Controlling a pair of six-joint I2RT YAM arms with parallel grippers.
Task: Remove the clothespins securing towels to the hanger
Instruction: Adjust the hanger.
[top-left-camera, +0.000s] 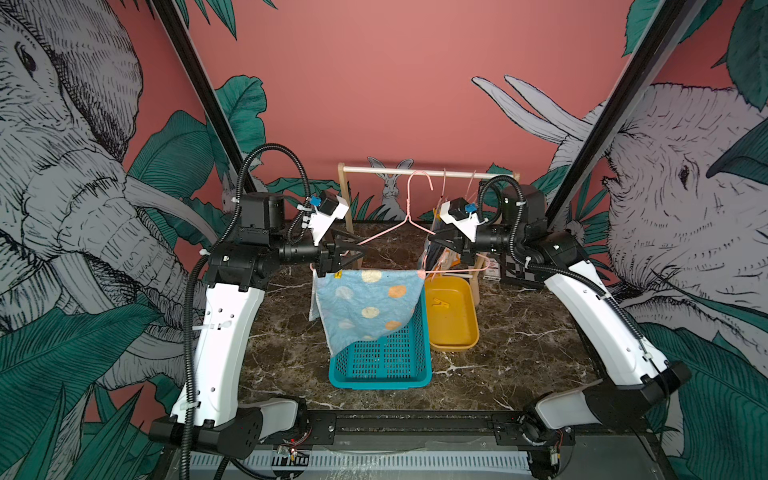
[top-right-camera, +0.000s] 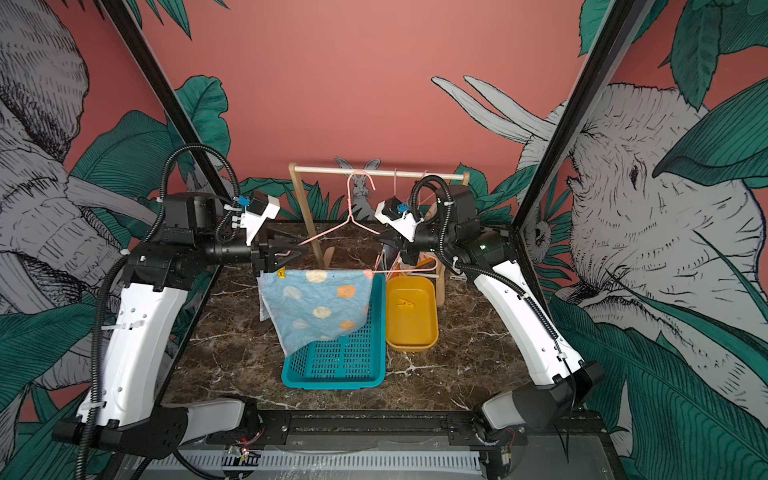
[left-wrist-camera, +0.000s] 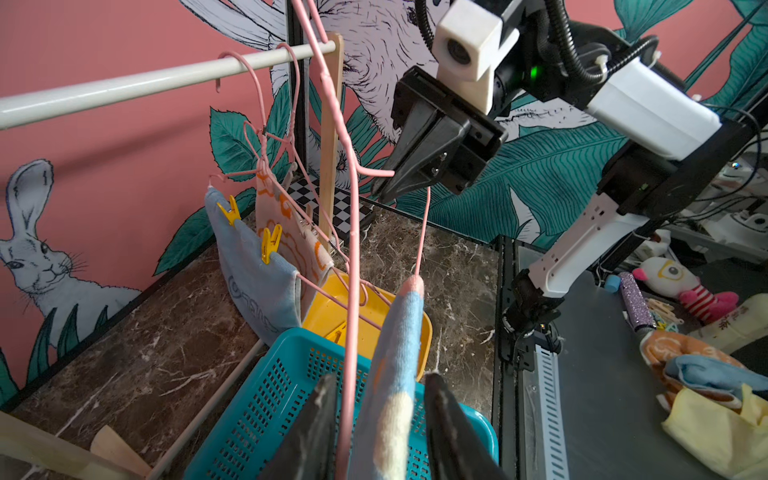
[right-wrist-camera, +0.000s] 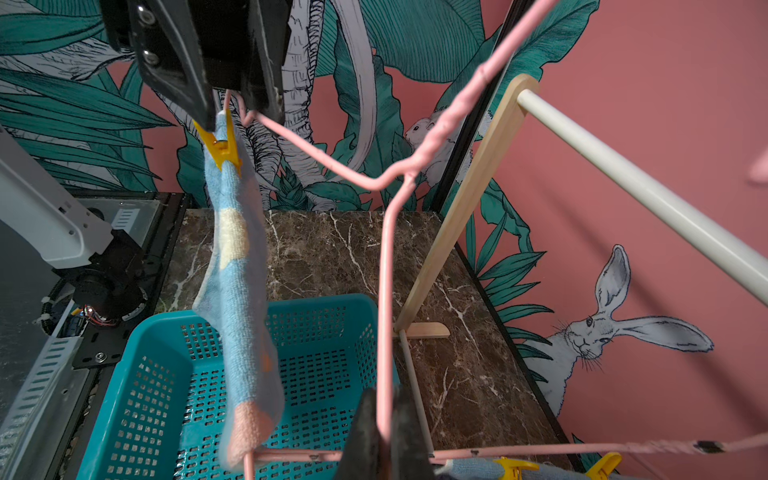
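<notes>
Two arms meet at one pink wire hanger (top-left-camera: 409, 210) lifted above the tabletop (top-left-camera: 519, 353), in front of the white rail (top-left-camera: 415, 170). The right gripper (right-wrist-camera: 384, 411) has its fingers pressed together on the hanger's wire at that arm's end of the frame. The left gripper (right-wrist-camera: 241, 112) is at the opposite end, with its fingers (left-wrist-camera: 328, 399) apart, straddling the wire and the cloth without pinching either.

The light blue spotted towel (top-left-camera: 365, 307) hangs over the hanger's lower bar, sagging in the air above the teal basket (top-left-camera: 382, 376). A yellow clothespin (right-wrist-camera: 220, 149) grips the towel's corner just beside the left gripper. A loose yellow clothespin (top-left-camera: 441, 304) lies in the yellow tray (top-left-camera: 453, 345), which stands right next to the basket.

Further back, in the left wrist view, a blue towel (left-wrist-camera: 249, 274) hangs from another pink hanger with two yellow clothespins (left-wrist-camera: 230, 212) on its top edge. A cream towel with orange outlines (left-wrist-camera: 286, 216) hangs just behind it.
</notes>
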